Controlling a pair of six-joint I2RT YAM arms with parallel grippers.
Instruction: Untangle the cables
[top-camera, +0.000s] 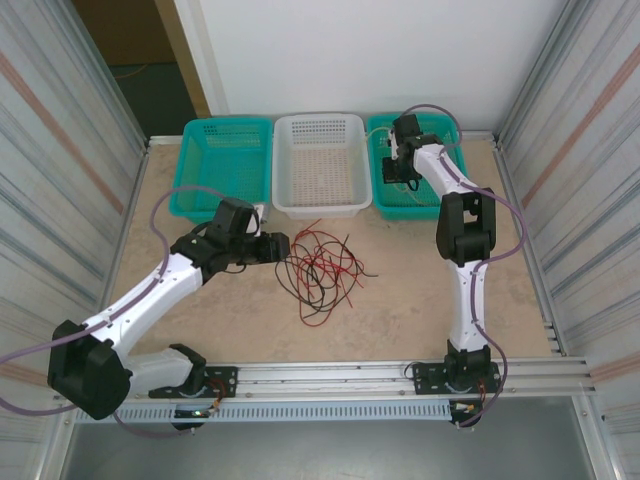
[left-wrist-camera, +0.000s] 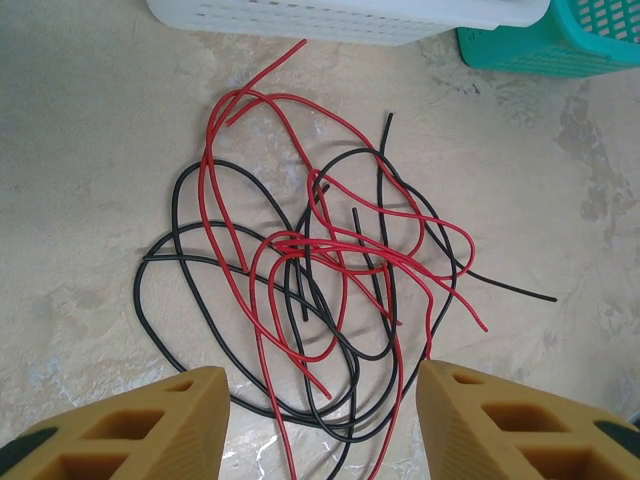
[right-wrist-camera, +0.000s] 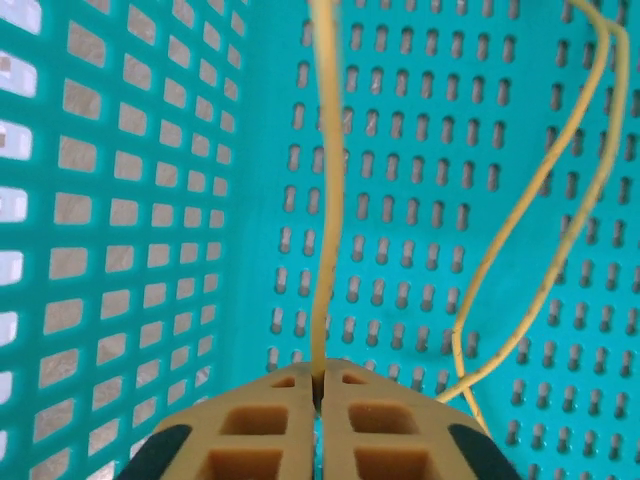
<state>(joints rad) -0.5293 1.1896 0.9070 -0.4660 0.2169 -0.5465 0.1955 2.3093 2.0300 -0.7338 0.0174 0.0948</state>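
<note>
1. the left gripper (top-camera: 283, 247) is reaching from the near left toward the middle of the table (top-camera: 400, 310). its fingers (left-wrist-camera: 180, 420) are about half open and gripping nothing.
2. in the left wrist view, the left gripper (left-wrist-camera: 320, 395) is pointing at the near edge of the tangle (left-wrist-camera: 310, 250), and the closest loops are showing between the two fingers. i cannot tell whether the fingers are touching any cable.
3. the tangle (top-camera: 320, 268) is lying loose on the table, just right of the left gripper and just in front of the white basket (top-camera: 320, 207).
4. the red cables (left-wrist-camera: 290, 243) and black cables (left-wrist-camera: 137, 295) are crossing over each other many times, knotting most densely in the middle. one red end is reaching up close to the white basket (left-wrist-camera: 350, 15), and one black end is trailing off to the right.
5. three baskets are sitting side by side along the far edge: the left teal basket (top-camera: 225, 125), the white basket, and the right teal basket (top-camera: 425, 212).
6. the right gripper (top-camera: 400, 178) is reaching down inside the right teal basket, well apart from the tangle.
7. in the right wrist view, the right gripper (right-wrist-camera: 322, 385) is pressed together and pinching the yellow cable (right-wrist-camera: 325, 200), which is rising straight up from the fingertips. more of it is looping on the right over the teal basket floor.
</note>
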